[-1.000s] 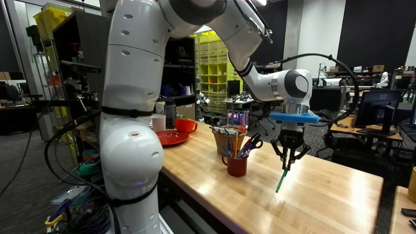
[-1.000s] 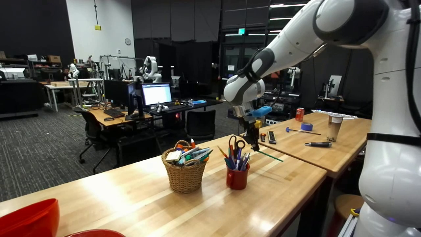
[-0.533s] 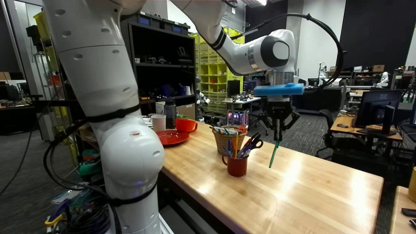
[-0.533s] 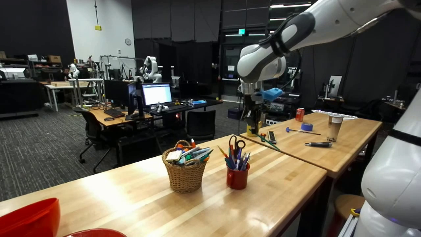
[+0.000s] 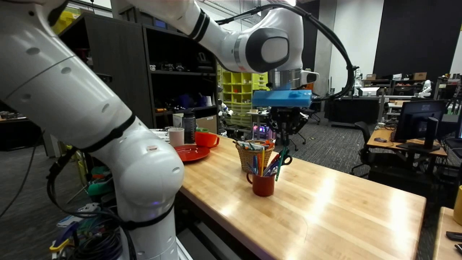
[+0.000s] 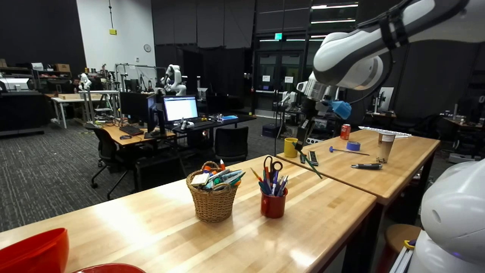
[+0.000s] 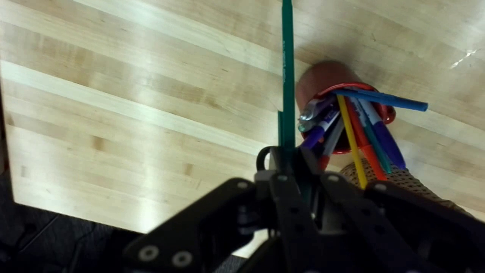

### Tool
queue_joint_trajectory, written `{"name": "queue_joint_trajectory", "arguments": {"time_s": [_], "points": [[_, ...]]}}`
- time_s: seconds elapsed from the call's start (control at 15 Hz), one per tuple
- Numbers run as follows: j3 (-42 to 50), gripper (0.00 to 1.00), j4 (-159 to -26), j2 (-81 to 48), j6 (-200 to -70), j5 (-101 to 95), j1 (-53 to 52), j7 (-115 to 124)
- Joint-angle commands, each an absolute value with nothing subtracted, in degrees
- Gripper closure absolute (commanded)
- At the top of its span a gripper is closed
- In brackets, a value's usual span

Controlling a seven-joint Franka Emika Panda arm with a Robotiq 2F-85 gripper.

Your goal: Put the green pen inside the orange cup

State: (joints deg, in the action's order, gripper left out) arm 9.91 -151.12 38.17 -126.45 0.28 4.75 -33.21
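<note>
My gripper [image 5: 285, 143] is shut on the green pen [image 7: 288, 76], which slants downward from the fingertips. It hangs in the air above the table in both exterior views. A red mug with a handle stands upright on the wooden table. Several pens, a yellow pencil [image 5: 262, 162] and black scissors [image 6: 273, 165] stick out of it. From the wrist, the mug [image 7: 322, 81] lies right of the pen. In an exterior view the pen [image 6: 311, 163] appears up and right of the mug, apart from it. Its upper end is hidden between the fingers.
Behind the mug stands a wicker basket [image 5: 245, 159] full of markers. A red plate [image 5: 189, 153] and the orange cup [image 5: 206, 139] sit toward the table's far end. On the adjoining table are a yellow cup [image 6: 290, 148], blue tape [image 6: 353, 145] and a clear cup [image 6: 385, 148].
The gripper has risen with the green pen and swung toward the arm's base. In an exterior view the pen now overlaps the mug's contents, having been well to their right. The cup has not moved.
</note>
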Motion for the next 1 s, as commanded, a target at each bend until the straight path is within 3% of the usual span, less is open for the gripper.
{"name": "queue_joint_trajectory", "arguments": {"time_s": [0.0, 0.53, 0.73, 0.8, 0.93], "points": [[11.3, 0.97, -162.6, 52.6, -131.6, 5.0, 4.5, -39.2], [17.5, 0.97, -160.2, 67.5, -123.1, 8.0, -5.9, -39.8], [16.9, 0.97, -158.8, 65.9, -120.6, 8.8, -8.7, -38.1], [17.1, 0.89, -158.8, 66.1, -121.8, 7.5, -7.7, -38.2], [17.0, 0.89, -158.9, 66.1, -121.1, 7.7, -8.7, -38.0]]}}
